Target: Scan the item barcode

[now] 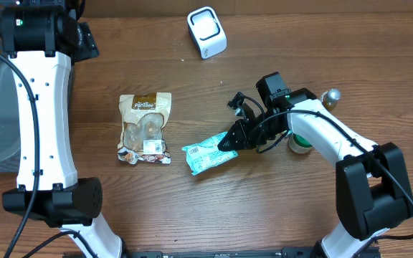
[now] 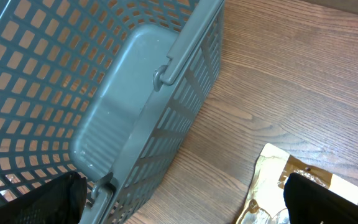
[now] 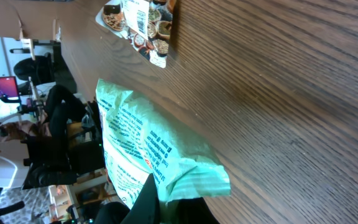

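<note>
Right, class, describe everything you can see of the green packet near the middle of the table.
The green packet is a flat, crinkly pouch of pale mint-green film, plastic by its look, with dark print and a small red mark. It is held slanted above the middle of the wooden table, apart from the brown snack pouch. The right gripper is shut on its end nearest that arm; that end is lifted off the wood.

Overhead view: even, moderate light from above, with soft, short shadows on the worktop (image 1: 264, 208). Left wrist view: mostly sharp, but the dark left fingers (image 2: 328, 199) are blurred at the lower corners. Right wrist view: a pale glare band lies across the wood, and the green packet (image 3: 148, 155) goes soft nearest the lens.
</note>
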`<state>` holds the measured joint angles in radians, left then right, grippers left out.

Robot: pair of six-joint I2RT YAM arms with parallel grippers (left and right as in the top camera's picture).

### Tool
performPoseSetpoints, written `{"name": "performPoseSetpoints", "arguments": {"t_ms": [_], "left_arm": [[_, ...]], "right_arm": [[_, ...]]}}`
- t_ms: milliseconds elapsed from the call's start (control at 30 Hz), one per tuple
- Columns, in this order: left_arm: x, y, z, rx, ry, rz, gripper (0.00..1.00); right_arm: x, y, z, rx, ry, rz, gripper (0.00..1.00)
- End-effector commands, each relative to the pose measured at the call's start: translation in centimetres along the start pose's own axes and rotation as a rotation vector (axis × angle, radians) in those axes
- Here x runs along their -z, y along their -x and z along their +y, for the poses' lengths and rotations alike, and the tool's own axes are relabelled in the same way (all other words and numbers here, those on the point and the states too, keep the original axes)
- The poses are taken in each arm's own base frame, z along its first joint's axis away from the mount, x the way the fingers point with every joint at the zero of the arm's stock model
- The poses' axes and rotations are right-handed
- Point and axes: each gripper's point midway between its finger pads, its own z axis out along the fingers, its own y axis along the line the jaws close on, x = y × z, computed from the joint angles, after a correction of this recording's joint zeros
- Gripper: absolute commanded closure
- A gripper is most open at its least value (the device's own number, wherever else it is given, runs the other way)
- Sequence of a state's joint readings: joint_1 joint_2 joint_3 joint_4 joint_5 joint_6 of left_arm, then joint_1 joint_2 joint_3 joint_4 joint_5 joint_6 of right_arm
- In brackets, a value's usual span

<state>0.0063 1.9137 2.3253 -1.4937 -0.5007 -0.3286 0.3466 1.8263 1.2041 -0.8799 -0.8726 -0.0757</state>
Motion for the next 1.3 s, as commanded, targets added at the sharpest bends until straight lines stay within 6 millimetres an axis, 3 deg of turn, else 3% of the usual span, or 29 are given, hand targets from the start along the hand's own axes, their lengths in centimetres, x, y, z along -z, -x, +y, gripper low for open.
{"name": "performPoseSetpoints", "arguments": {"t_ms": [0, 633, 1267], "left_arm": [[0.7, 0.4, -0.2, -0.012, -0.015, -0.021, 0.01], [0.7, 0.4, -0.2, -0.012, -0.015, -0.021, 0.01], [0.7, 0.4, -0.2, -0.012, -0.015, -0.021, 0.00]], "right_arm": [[0.6, 0.3, 0.7, 0.035, 0.002, -0.021, 0.96], [0.7, 0.3, -0.6, 0.034, -0.072, -0.021, 0.96], [0.7, 0.3, -0.6, 0.034, -0.073, -0.022, 0.96]]}}
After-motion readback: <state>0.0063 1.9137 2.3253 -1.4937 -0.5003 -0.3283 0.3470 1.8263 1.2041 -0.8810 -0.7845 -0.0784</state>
